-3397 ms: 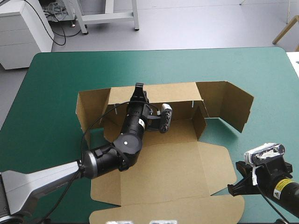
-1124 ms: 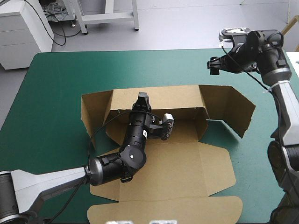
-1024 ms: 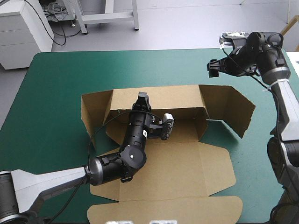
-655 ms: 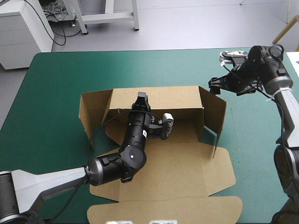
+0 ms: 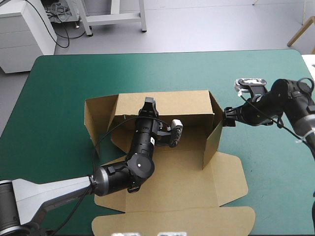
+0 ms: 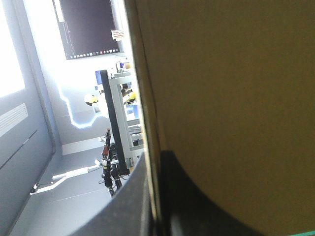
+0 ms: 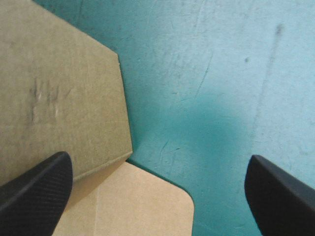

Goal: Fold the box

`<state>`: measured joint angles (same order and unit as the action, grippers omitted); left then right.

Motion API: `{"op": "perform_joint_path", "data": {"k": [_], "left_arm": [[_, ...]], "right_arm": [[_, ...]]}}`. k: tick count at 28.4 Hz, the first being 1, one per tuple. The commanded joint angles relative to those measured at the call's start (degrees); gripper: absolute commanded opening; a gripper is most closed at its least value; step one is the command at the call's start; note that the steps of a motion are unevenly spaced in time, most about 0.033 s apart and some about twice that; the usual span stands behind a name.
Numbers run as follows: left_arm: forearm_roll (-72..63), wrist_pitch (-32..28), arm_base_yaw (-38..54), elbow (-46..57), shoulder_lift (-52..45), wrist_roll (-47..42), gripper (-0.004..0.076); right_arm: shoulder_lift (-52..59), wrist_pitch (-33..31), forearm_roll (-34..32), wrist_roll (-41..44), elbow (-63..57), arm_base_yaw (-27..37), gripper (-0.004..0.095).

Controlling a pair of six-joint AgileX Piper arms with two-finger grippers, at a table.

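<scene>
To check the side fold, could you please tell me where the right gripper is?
High view: the right gripper is at the outside of the box's raised right wall, over the teal-green cover.

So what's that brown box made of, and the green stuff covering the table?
The box looks like plain brown cardboard, matte and uncoated: creased fold lines, cut edges, small dents. The table cover seems a teal-green mat, maybe rubber or vinyl, matte with faint scratches; I can't tell which.
</scene>
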<state>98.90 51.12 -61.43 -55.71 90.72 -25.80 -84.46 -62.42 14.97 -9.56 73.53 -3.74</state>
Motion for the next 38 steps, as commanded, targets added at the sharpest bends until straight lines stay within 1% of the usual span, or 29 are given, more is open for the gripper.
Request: {"op": "perform_joint_path", "data": {"k": [1, 6, 8, 10, 13, 17, 20, 23, 27, 31, 33, 36, 38], "left_arm": [[4.90, 3.44, -0.14, -1.24, -1.89, 0.35, -0.0010], [5.02, 3.44, -0.14, -1.24, -1.89, 0.32, -0.0010], [5.02, 3.44, -0.14, -1.24, -1.89, 0.32, -0.0010], [5.02, 3.44, -0.14, -1.24, -1.89, 0.32, -0.0010], [5.02, 3.44, -0.14, -1.24, -1.89, 0.32, -0.0010], [5.02, 3.44, -0.14, -1.24, -1.89, 0.32, -0.0010], [5.02, 3.44, -0.14, -1.24, -1.89, 0.32, -0.0010], [5.02, 3.34, -0.14, -1.24, -1.89, 0.32, -0.0010], [5.02, 3.34, -0.14, -1.24, -1.89, 0.32, -0.0010], [5.02, 3.34, -0.14, -1.24, -1.89, 0.32, -0.0010], [5.02, 3.34, -0.14, -1.34, -1.89, 0.32, -0.0010], [5.02, 3.34, -0.14, -1.34, -1.89, 0.32, -0.0010], [5.02, 3.34, -0.14, -1.34, -1.89, 0.32, -0.0010]], "right_arm": [[6.19, 4.10, 5.17, -4.58, -3.62, 0.53, 0.0877], [13.70, 9.65, 14.73, -13.63, -13.17, 0.44, 0.0877], [15.50, 13.93, 17.84, -17.25, -16.49, -0.49, 0.0877], [17.06, 21.38, 18.03, -18.02, -20.23, -3.31, 0.0877], [17.33, 30.50, 17.68, -17.79, -24.99, -8.43, 0.0877], [16.98, 41.30, 17.23, -17.33, -29.05, -14.97, 0.0877], [16.76, 48.27, 15.87, -16.39, -30.05, -17.59, 0.0877], [16.38, 51.64, 14.85, -15.56, -30.05, -17.85, 0.0877], [15.72, 52.69, 13.71, -17.03, -30.05, -17.99, 0.0877], [15.07, 55.45, 12.85, -20.42, -30.05, -20.93, 0.0877], [14.48, 56.76, 12.37, -20.31, -30.05, -22.53, 0.0874], [13.61, 57.38, 12.57, -19.61, -30.05, -24.20, 0.0796], [13.33, 57.63, 12.57, -18.79, -30.05, -24.17, 0.0660]]}}
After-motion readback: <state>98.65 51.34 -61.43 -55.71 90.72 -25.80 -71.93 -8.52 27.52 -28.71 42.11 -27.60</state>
